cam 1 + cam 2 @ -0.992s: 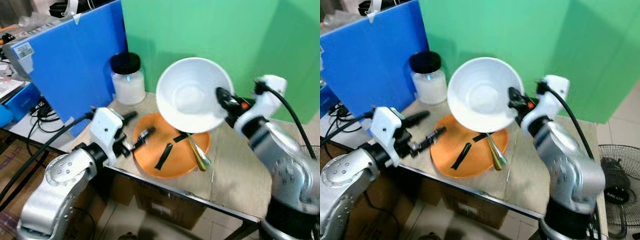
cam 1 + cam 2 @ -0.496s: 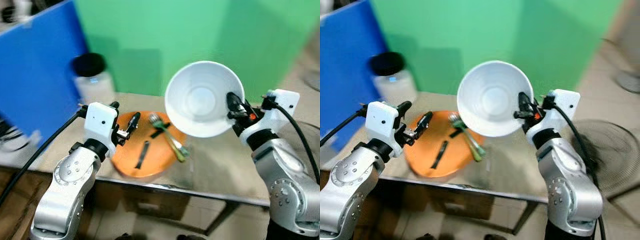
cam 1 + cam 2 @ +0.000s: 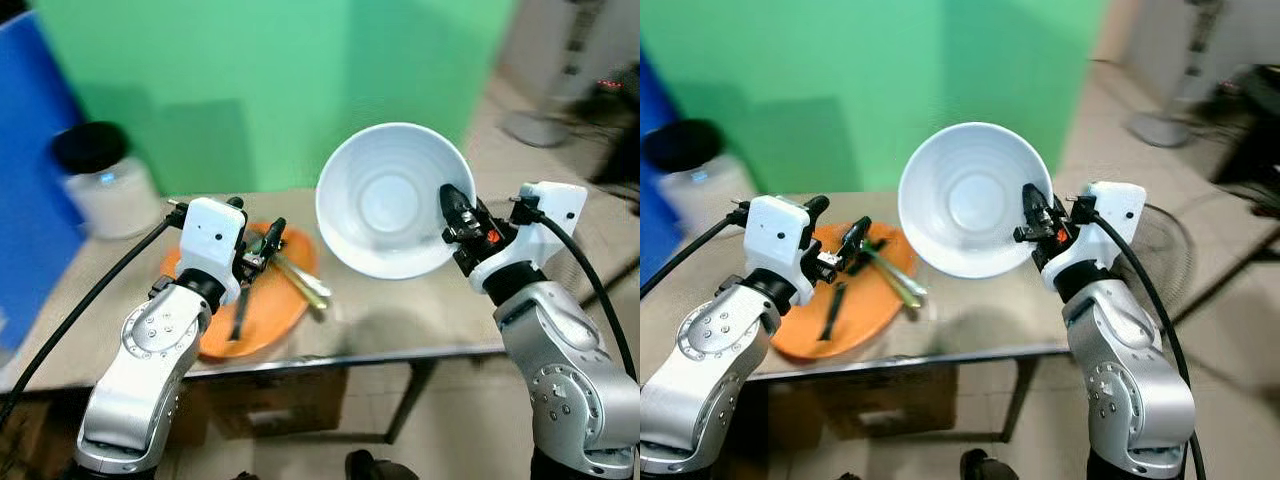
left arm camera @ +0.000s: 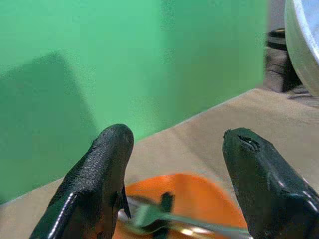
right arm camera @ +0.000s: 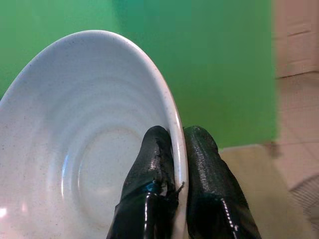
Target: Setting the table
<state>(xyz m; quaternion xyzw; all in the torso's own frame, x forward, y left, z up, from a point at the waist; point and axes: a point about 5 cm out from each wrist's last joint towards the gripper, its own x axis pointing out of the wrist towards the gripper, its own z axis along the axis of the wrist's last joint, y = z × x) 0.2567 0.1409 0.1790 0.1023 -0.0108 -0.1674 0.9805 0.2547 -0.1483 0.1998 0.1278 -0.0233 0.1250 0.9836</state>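
Observation:
A large white bowl (image 3: 390, 200) is held up in the air, tilted toward me, with my right gripper (image 3: 455, 212) shut on its right rim; in the right wrist view the two fingers (image 5: 149, 174) pinch the rim of the bowl (image 5: 89, 149). An orange plate (image 3: 255, 310) lies on the tan table (image 3: 420, 320), with a green-handled fork and spoon (image 3: 300, 280) and a black strip (image 3: 240, 315) on it. My left gripper (image 3: 262, 240) hovers open well above the plate's far edge; its wrist view shows the fingers (image 4: 102, 169) spread over the plate (image 4: 194, 194) and the fork (image 4: 149, 214).
A glass jar with a black lid (image 3: 100, 180) stands at the table's back left. A blue panel (image 3: 25, 180) rises at the left and a green wall (image 3: 270, 80) behind. A fan base (image 3: 535, 125) stands on the floor at the far right.
The camera has swung to the right, so the whole scene shifted left. The bowl stays in my right gripper, and my left gripper stays open above the plate.

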